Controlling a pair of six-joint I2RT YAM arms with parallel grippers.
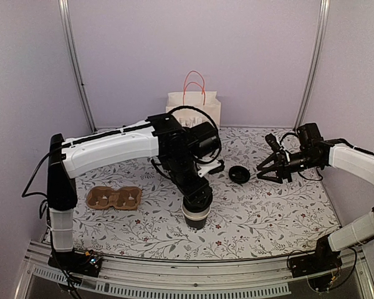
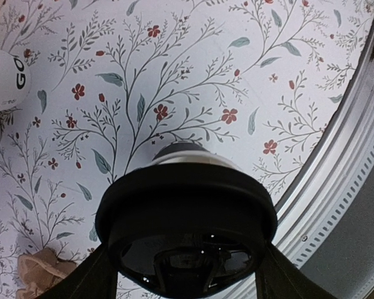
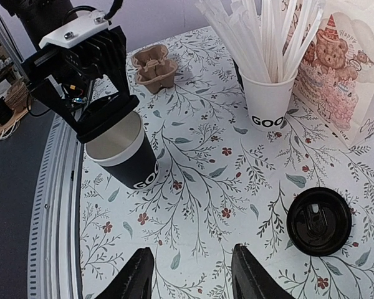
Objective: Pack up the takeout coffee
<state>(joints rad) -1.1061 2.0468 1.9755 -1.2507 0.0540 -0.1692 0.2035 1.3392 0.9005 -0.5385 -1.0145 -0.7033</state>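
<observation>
Top external: high and behind, looking down and forward across the whole table.
Left wrist: jammed in close, aimed down, black lid filling the frame's bottom, cup rim just beyond.
Right wrist: low over the tabletop, facing that cup (left arm looming above it).
Shared: all three catch the cup; top and right wrist share the loose lid.

We see a black lid in the lower middle, clamped at both sides by the fingers of our left gripper, with the white rim of a paper cup showing just past its far edge. A flowered tablecloth lies around it. A white cup lettered "GO" stands at the upper left, a brown cardboard tray peeks in at the lower left, and a metal rail curves down the right.
</observation>
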